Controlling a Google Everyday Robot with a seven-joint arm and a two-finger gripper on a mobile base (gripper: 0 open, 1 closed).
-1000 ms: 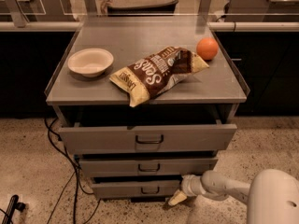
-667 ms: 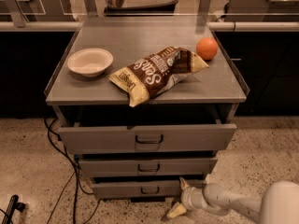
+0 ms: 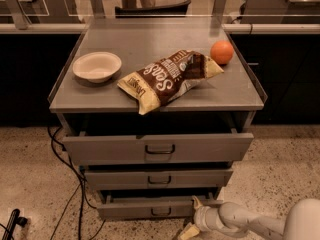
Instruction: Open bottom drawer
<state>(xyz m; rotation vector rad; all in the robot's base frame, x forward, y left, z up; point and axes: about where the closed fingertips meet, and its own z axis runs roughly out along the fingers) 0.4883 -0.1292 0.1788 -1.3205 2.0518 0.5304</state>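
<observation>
The bottom drawer (image 3: 130, 208) is the lowest and narrowest of three grey fronts in the metal cabinet (image 3: 150, 34), close above the speckled floor. Its small dark loop handle (image 3: 160, 212) sits at the centre of the panel. The gripper (image 3: 192, 217) is low in the view, in front of the right end of this panel. It is carried by a white arm (image 3: 245, 223) that comes in from the lower right corner. Its two fingers stand apart, one pointing up at the top edge of the panel and the other lying lower toward the floor, so it looks open, with nothing visible between them. The handle lies to the left of the gripper as the view shows it, at nearly the same height and near, but not touching. The long axis of the handle runs horizontal along the drawer front, but a finger hooked over the panel's top edge has already pulled the drawer out a little, without the handle. A dark gap shows above the panel, so the drawer seems a little way out already, though less than the top drawer (image 3: 157, 148). On the cabinet top are a pale bowl (image 3: 96, 66), an orange (image 3: 221, 52) and a brown and yellow snack bag (image 3: 170, 79). The bag shows large pale letters that read "Sens", and the smaller print on its yellow end cannot be read. No writing shows away from the bag.
</observation>
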